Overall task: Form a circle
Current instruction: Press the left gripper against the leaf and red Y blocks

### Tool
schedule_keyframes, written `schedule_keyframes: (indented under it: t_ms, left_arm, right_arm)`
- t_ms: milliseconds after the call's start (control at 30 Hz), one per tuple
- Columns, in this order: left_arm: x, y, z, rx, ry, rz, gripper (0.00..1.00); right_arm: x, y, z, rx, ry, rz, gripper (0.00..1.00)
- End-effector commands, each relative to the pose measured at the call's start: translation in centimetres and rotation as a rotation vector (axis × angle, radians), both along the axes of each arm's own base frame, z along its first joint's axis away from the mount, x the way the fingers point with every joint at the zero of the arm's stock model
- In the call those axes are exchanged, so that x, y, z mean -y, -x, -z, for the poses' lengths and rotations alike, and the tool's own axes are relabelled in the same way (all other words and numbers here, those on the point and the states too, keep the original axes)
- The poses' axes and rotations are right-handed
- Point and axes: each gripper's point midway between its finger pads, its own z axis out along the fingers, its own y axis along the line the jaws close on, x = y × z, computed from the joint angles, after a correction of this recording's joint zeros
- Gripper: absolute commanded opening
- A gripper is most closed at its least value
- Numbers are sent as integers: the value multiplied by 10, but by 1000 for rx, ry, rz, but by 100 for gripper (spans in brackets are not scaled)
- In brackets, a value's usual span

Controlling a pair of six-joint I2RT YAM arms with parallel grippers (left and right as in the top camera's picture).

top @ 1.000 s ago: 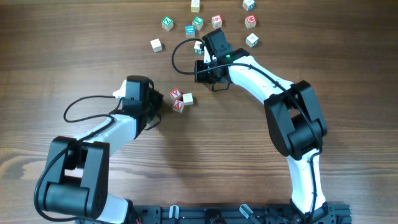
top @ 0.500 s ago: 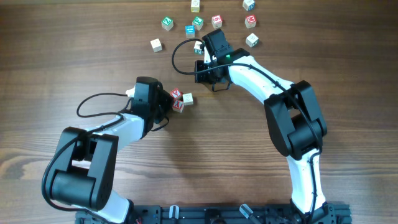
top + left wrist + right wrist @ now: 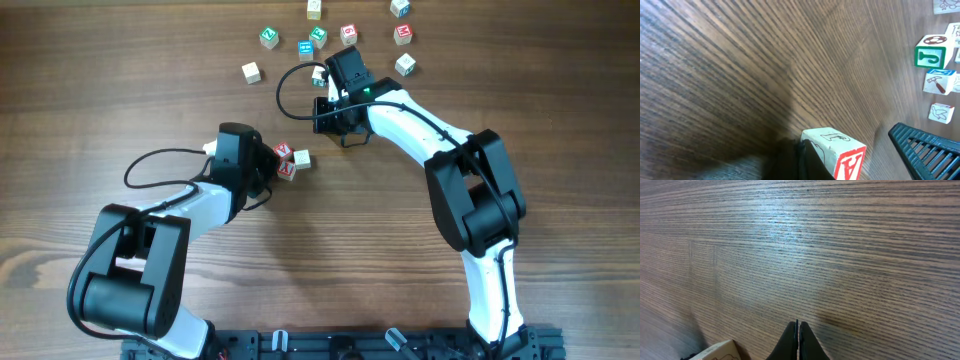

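The circle (image 3: 290,160) is no ring, only a tight cluster of three small wooden letter cubes near the middle of the table (image 3: 330,230). One red-printed cube (image 3: 282,151) sits near the middle of the overhead view. A second red-printed cube (image 3: 287,170) sits just below it, and a pale cube (image 3: 301,158) is tucked against their right side. The left gripper (image 3: 268,165) lies low at the cluster's left edge, its jaws fully closed and gripping nothing. In the left wrist view its dark tip sits right against one red-printed cube, whose side shows a red A. At the right edge of that view is a black ribbed part (image 3: 927,145); what it belongs to cannot be told. The right gripper (image 3: 335,112) is well apart from the cluster, up toward the far side. Its two fingers are pressed together over bare wood and empty, with the corner of a pale block (image 3: 715,351) at the lower left of the right wrist view. Beyond it the loose cubes (image 3: 318,37) are scattered along the far part of the table, with green, blue, red and pale faces. A black cable (image 3: 285,90) loops beside the right wrist.
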Motion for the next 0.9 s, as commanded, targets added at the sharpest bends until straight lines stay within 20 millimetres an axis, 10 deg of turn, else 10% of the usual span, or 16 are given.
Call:
schedule_keyframes:
  t_ms: [0, 600, 867]
  left_arm:
    - [2, 2, 5, -6, 0, 17, 4]
    - [5, 19, 15, -86, 17, 44, 4]
    - [-31, 19, 23, -121, -32, -27, 4]
  right_arm:
    - [4, 1, 10, -12, 23, 12, 5]
    - [5, 1, 10, -11, 26, 13, 4]
    - [6, 0, 11, -10, 32, 15, 4]
